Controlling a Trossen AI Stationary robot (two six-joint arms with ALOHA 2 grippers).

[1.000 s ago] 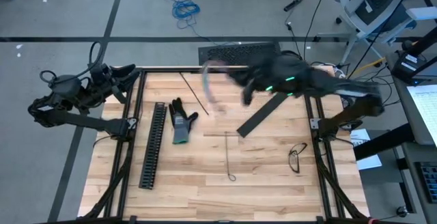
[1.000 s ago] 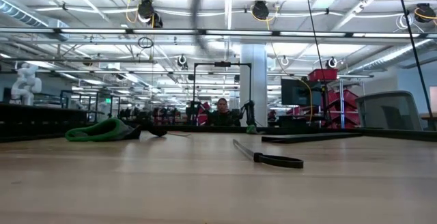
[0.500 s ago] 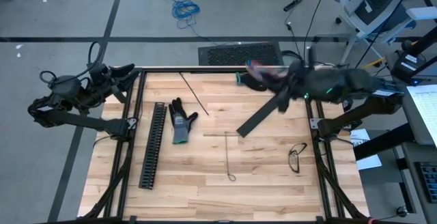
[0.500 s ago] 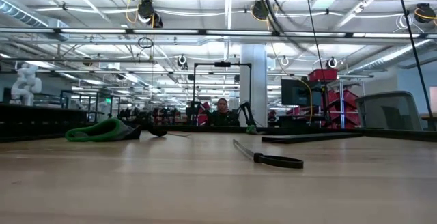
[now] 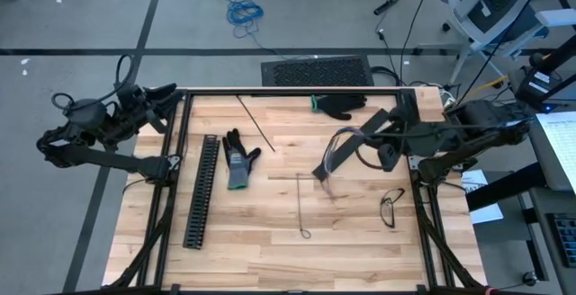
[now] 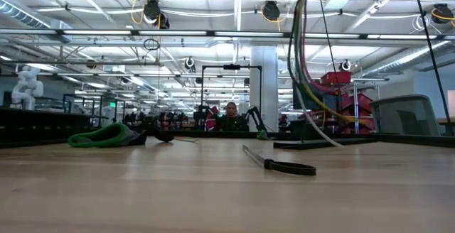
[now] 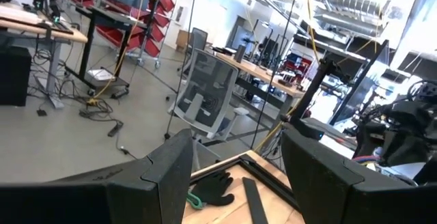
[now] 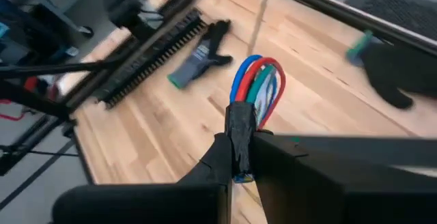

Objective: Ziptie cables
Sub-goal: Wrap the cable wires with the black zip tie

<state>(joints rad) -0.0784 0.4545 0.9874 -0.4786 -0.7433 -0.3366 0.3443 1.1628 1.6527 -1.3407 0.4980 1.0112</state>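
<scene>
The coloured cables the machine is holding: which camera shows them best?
The right wrist view: the cables sit close up, their taped end pinched in the right tool. The high view shows a small loop; the low view only hanging strands; the left wrist view none.

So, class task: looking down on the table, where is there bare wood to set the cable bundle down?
Bare wood lies along the near edge of the table, below the zip tie and between the slotted channel and the glasses. It is crowded toward the far right, around the black strip, the dark glove and the right hand holding the cables.
</scene>
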